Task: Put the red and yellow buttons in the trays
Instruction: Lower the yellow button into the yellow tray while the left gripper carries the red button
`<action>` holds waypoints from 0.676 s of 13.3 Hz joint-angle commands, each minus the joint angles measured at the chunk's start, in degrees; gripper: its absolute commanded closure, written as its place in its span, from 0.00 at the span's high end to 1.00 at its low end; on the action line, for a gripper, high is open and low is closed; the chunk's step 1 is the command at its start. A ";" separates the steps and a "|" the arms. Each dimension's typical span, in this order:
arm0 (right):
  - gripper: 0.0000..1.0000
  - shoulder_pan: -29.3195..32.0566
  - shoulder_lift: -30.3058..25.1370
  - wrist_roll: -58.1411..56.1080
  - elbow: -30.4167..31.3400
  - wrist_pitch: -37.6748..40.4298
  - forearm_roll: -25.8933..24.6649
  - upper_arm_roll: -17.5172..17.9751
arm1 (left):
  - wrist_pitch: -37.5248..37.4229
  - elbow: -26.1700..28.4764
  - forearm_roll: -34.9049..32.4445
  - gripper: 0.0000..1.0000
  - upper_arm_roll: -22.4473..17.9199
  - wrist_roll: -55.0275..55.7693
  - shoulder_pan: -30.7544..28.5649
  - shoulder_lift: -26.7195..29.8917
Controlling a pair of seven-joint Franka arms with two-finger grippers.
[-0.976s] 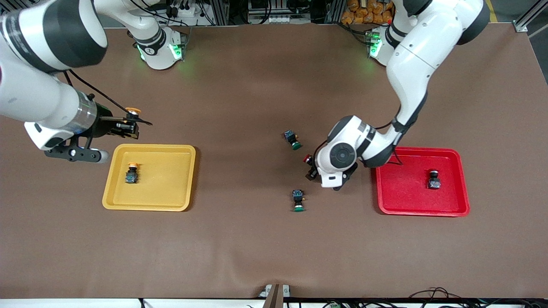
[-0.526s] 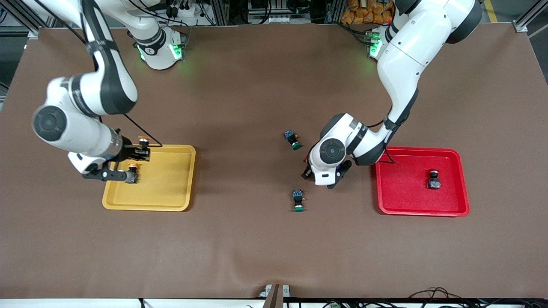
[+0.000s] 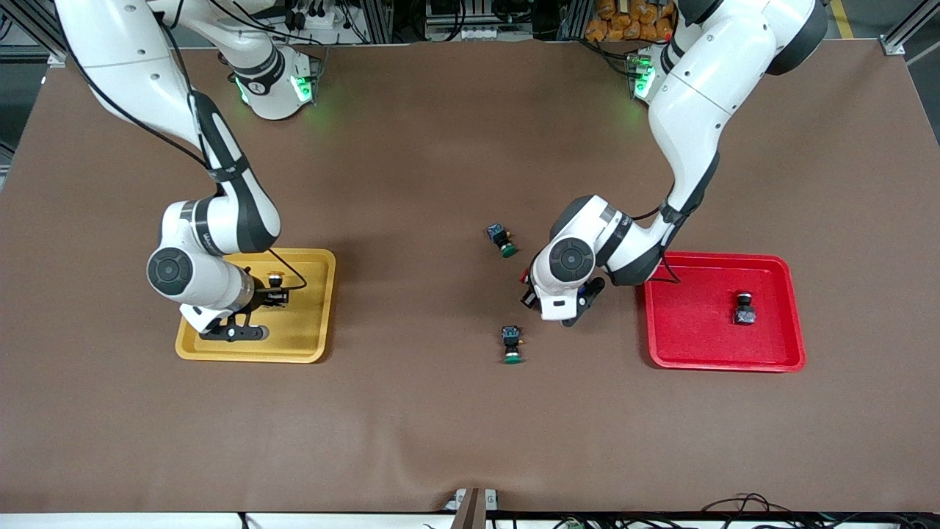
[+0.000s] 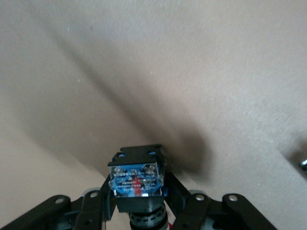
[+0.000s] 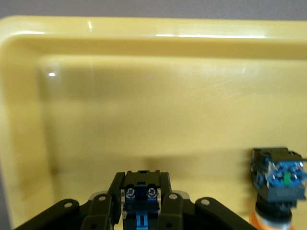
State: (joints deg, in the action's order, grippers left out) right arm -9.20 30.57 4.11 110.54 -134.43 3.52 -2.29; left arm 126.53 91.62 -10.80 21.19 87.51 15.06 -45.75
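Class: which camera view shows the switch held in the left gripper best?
The left wrist view: the red button sits centred between the left gripper fingers. In the front view the arm hides nearly all of it; the right wrist view misses it.

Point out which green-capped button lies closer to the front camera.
The green button lying lower in the front view, out past the left pincer; the other green button lies nearer the robot bases.

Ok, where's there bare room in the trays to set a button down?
Red tray: its lone button sits toward the left arm's end, the rest is bare. Yellow tray: crowded under the right tool, holding a yellow button beside a second one; only its end toward the table's middle is free. Left tool holds a red button beside the green buttons.
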 commanded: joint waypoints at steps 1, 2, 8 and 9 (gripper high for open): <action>0.05 2.43 -1.04 -2.79 1.43 -0.75 -0.45 0.88 | -6.44 0.84 -3.16 0.00 -0.27 -6.78 -0.47 4.95; 0.12 2.35 -1.04 -2.88 1.43 -0.66 -0.45 0.88 | -9.08 1.10 -5.44 0.00 -0.27 -11.87 -0.56 6.88; 1.00 2.26 -4.88 -2.88 0.38 7.32 -0.36 0.97 | -17.54 2.68 -6.08 0.00 0.43 -47.37 -10.03 15.42; 1.00 2.35 -7.86 -2.88 0.29 10.39 -0.36 0.97 | -17.55 3.64 -6.16 0.00 0.43 -53.17 -12.05 16.47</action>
State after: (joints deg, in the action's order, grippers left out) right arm -7.81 28.97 1.75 110.03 -129.20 3.52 -2.14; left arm 109.41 92.05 -16.04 20.95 42.95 6.31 -32.28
